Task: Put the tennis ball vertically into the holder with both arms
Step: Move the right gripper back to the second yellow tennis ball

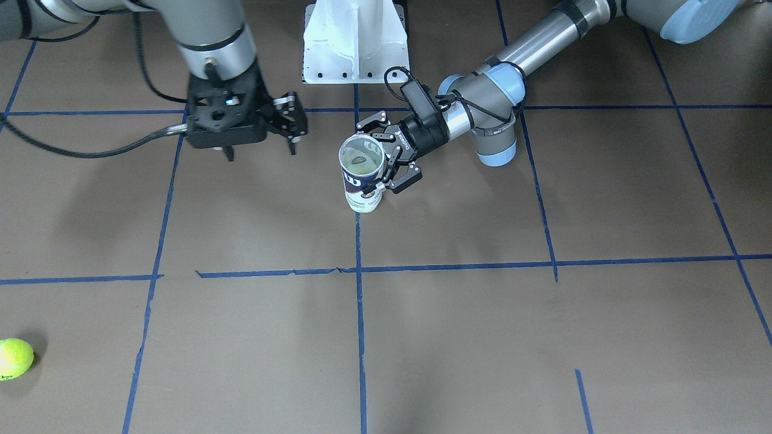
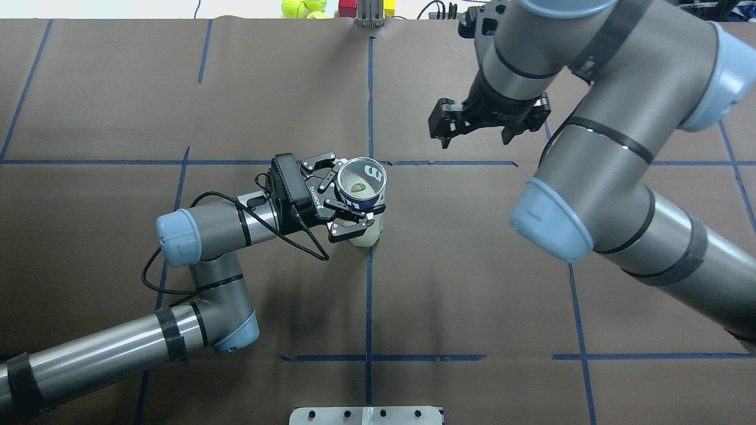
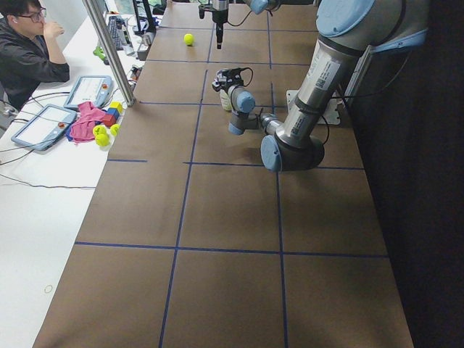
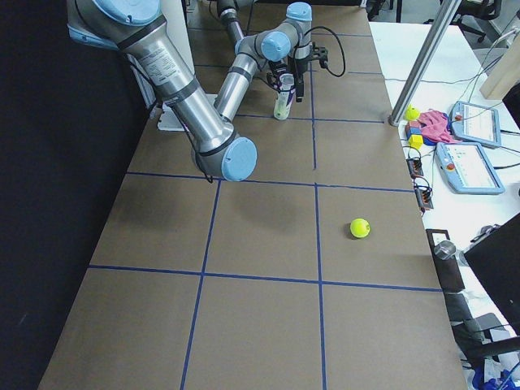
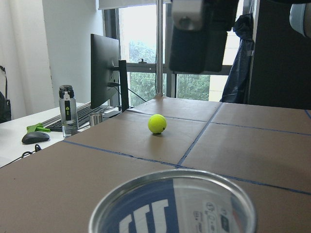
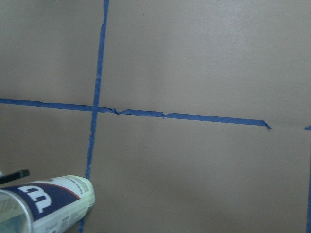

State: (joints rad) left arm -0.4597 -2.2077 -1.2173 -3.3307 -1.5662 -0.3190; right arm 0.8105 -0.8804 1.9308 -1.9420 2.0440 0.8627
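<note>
Left gripper: clamped round the holder near its rim.
Holder: upright on the counter, mouth open, standing on a blue tape line.
Right gripper: fingers spread wide, empty, hanging above the counter near the holder, not touching it.
Ball: on the counter, well apart.

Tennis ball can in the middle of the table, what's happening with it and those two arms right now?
The left gripper is closed around the holder near its open top, holding it upright on the table. The right gripper hangs open and empty above the table, off to one side of the holder. The tennis ball lies loose near the table's far edge, on the right gripper's side, so it has not been picked up or inserted yet.
</note>
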